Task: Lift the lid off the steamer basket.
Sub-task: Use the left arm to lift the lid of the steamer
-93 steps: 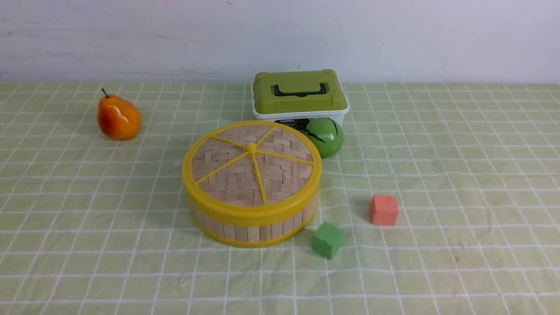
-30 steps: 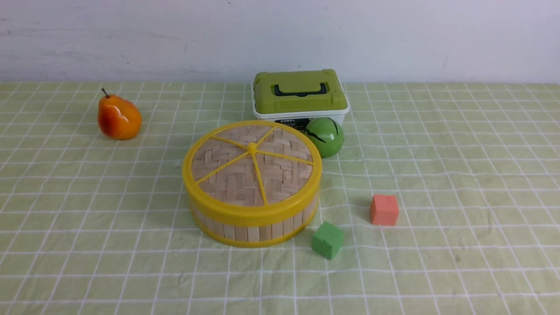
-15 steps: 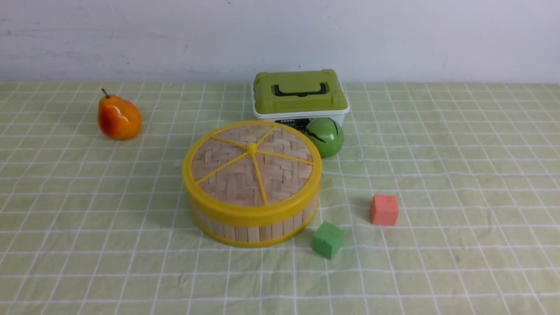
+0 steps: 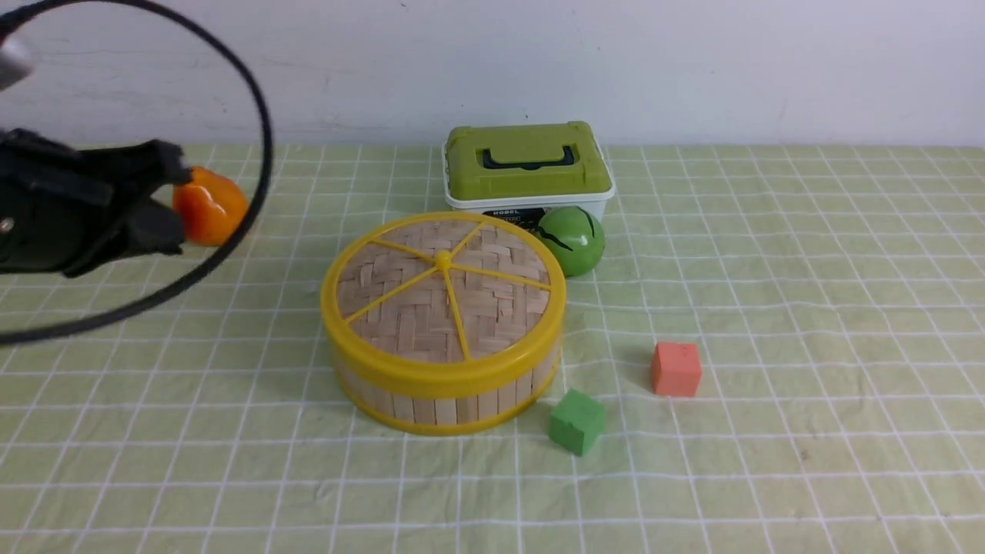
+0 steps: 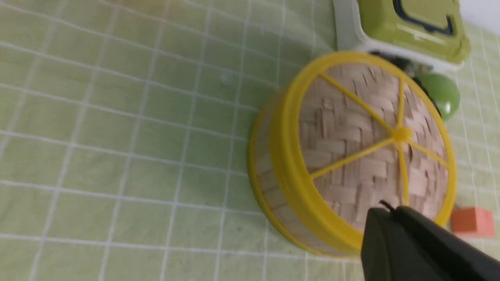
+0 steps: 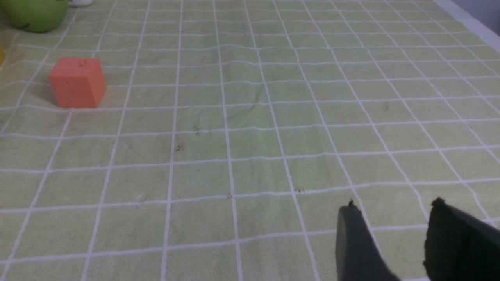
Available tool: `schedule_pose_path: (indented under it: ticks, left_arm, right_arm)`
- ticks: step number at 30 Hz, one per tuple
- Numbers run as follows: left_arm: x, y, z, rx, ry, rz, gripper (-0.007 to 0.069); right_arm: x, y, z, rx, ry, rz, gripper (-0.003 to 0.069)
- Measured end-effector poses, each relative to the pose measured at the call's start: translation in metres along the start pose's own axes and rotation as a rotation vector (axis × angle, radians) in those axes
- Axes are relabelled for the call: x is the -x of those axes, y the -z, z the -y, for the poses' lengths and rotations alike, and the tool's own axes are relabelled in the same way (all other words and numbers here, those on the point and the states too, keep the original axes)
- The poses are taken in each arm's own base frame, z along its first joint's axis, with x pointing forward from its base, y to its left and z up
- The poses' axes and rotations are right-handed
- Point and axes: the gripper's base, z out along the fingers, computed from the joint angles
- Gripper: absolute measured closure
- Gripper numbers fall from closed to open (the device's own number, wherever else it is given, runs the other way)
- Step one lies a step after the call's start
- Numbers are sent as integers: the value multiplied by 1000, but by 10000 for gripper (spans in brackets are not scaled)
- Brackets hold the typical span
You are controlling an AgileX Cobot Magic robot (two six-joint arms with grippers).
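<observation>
Partly hidden beyond the left tool (image 5: 386, 205) is an orange-red pear (image 4: 212, 208). Well to that tool's right stand a white box with a green lid (image 4: 529, 165) and a dark-streaked green ball (image 4: 573, 242). Also rightward, but nearer the camera, are a green block (image 4: 577, 422) and a red block (image 4: 676, 370).

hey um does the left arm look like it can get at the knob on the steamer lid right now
Probably yes: nothing seems to lie on or over the centre knob, and the left claw, shut now, is already out over the cloth. It would likely need to open first.
</observation>
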Motion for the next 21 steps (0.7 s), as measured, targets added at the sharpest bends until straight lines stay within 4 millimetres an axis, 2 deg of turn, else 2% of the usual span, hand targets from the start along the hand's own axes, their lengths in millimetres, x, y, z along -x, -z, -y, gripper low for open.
schedule_pose_path:
  ticks: [1,2,6,8,9,10,12,13,15,17,21]
  left_arm:
    - [3,0,3,-7,-3,-12,637]
    - [13,-14,9,-42,-12,-97,637]
    - [31,-39,32,-97,-80,-232,637]
    - [31,-50,40,-101,-123,-282,637]
    - [34,-60,56,-107,-186,-318,637]
    - [34,-64,60,-107,-203,-329,637]
    - [29,-89,87,-80,-339,-395,637]
    - [30,-96,94,-71,-364,-401,636]
    - [29,-110,114,-33,-468,-413,609]
    - [26,-126,125,6,-541,-417,569]
    - [27,-157,143,64,-631,-377,419]
  right_arm:
    - [0,0,0,0,0,0,418]
    - [0,0,0,0,0,0,418]
    - [0,0,0,0,0,0,418]
    - [0,0,0,0,0,0,418]
    - [0,0,0,0,0,0,418]
    - [0,0,0,0,0,0,418]
    - [0,0,0,0,0,0,418]
    - [0,0,0,0,0,0,418]
    - [0,0,0,0,0,0,418]
    - [0,0,0,0,0,0,418]
    - [0,0,0,0,0,0,418]
